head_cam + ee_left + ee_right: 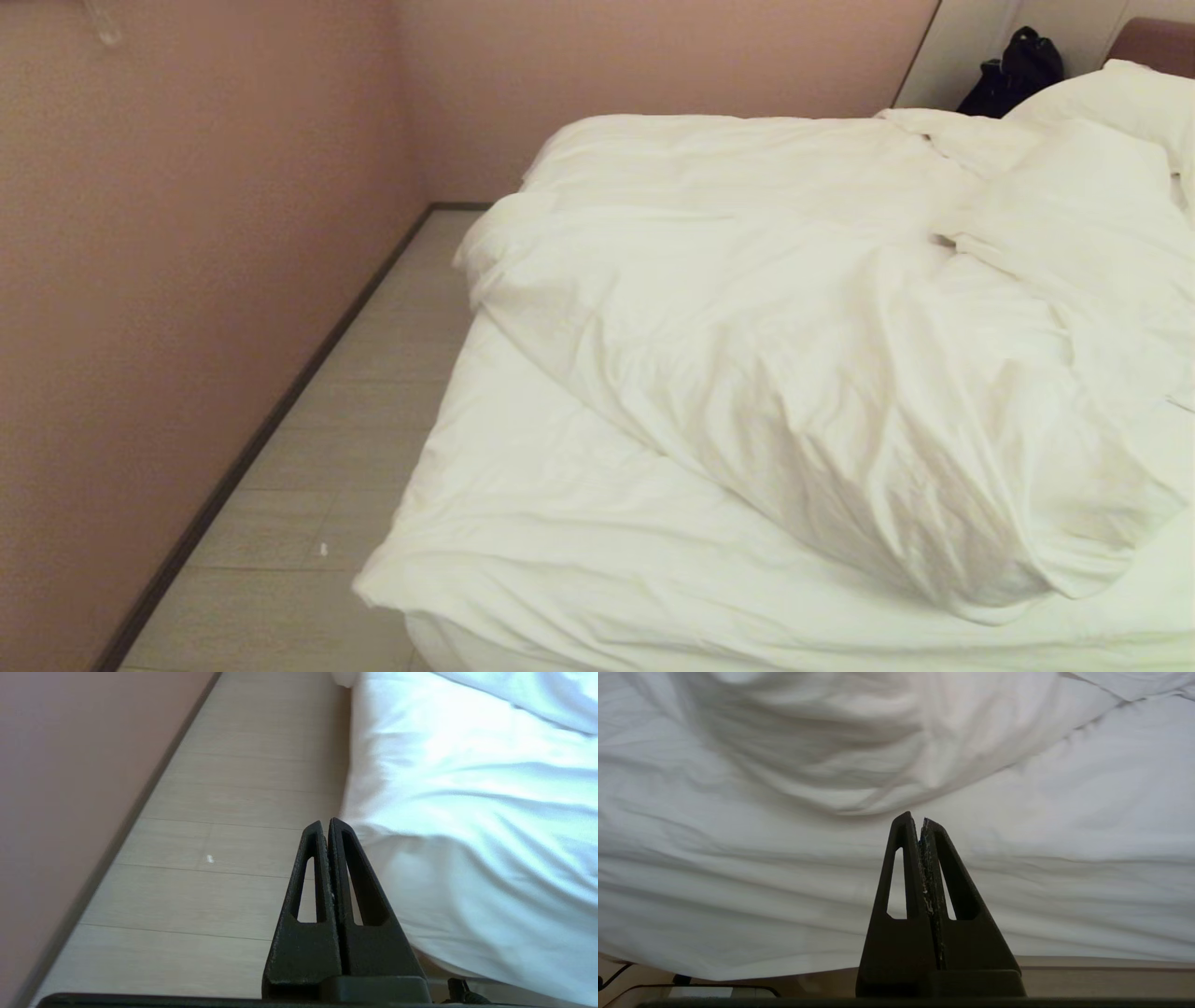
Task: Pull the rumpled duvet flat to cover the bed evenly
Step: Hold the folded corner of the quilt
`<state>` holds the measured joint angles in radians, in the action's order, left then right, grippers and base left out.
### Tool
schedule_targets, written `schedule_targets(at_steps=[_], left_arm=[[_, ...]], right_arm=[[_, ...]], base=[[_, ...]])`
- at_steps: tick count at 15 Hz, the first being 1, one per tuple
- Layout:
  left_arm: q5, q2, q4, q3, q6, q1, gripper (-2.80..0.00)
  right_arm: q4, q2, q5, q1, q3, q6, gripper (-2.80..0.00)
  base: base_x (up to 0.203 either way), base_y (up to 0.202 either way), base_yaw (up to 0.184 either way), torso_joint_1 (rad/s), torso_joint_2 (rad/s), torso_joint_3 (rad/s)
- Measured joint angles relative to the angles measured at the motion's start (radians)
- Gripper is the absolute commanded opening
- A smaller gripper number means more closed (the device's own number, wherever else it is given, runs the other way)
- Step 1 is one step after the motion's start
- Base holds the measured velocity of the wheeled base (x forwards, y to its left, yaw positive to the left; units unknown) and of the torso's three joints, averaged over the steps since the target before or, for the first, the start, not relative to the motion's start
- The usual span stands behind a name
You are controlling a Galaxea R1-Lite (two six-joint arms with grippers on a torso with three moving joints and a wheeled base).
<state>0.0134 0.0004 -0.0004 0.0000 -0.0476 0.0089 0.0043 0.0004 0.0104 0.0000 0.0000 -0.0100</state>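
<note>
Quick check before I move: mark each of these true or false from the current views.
1. The thick puffy white duvet lies bunched up, leaving bare sheet at the bed's near end. True.
2. The left gripper is open. False: it is shut, holding nothing, beside the bed over the pale plank floor.
3. The right gripper grips the duvet. False: shut, empty.
4. A black bag sits by the headboard. True.

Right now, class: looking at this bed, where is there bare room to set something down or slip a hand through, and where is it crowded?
Free: the flat sheet at the near corner, between the duvet and the mattress edge; and the floor strip between wall and bed. Crowded: the middle and far end, where the heaped duvet meets the pillows.
</note>
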Motion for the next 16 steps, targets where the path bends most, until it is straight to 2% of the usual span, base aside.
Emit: schedule_targets(at_steps=[16], left_arm=[[0.000,0.000,0.000,0.000,0.003,0.000,-2.80]], right_arm=[[0.000,0.000,0.000,0.000,0.000,-0.001,-2.80]], base=[[0.000,-0.192,0.000,0.003,0.00,0.002]])
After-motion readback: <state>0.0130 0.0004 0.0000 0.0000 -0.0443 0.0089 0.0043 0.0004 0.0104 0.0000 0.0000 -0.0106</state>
